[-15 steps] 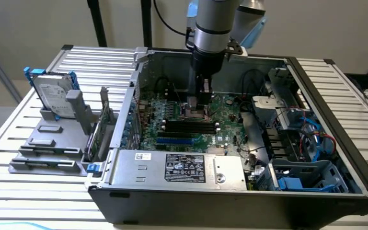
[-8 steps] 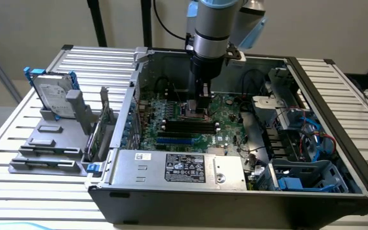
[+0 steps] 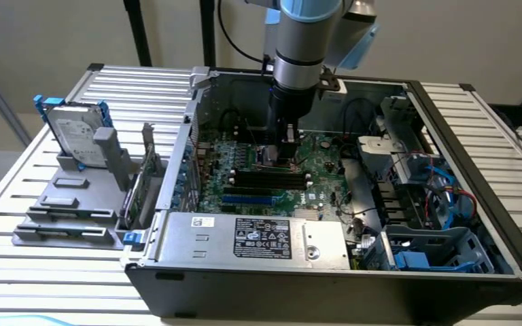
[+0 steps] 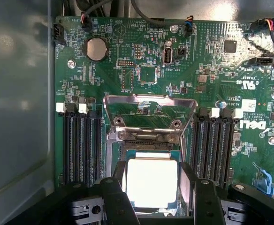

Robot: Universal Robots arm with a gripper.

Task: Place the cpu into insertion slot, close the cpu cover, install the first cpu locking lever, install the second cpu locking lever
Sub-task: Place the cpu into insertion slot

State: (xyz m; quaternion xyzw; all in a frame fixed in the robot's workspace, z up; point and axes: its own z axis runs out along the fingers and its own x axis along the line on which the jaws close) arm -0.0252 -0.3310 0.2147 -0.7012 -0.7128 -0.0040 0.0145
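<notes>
Exterior view. On the slatted bench (image 3: 7, 272), an open computer case (image 3: 334, 299), with the arm (image 3: 299, 47) reaching straight down into it, toward twelve o'clock from the case's middle. Under the arm, the claw (image 3: 277, 155), low over the green motherboard (image 3: 320, 159) and just beyond the memory slots (image 3: 266, 180). At six o'clock, the grey power supply (image 3: 252, 238). At nine o'clock, outside the case, a hard drive (image 3: 73, 129) standing in its caddy.

Wrist view. Narrow claw (image 4: 153, 166), seemingly closed on the cpu (image 4: 152, 185) by two opposite edges, pale face toward the camera. Just past the chip, the insertion slot (image 4: 145, 147), dark where visible. Beyond that, the cpu cover (image 4: 149, 110), swung up and open.

By judgement: first step in hand, with the cpu over the slot but apparently not seated, and the cover not yet closed. Calls for a level, square descent with corners matched to the socket, and no pressing.
</notes>
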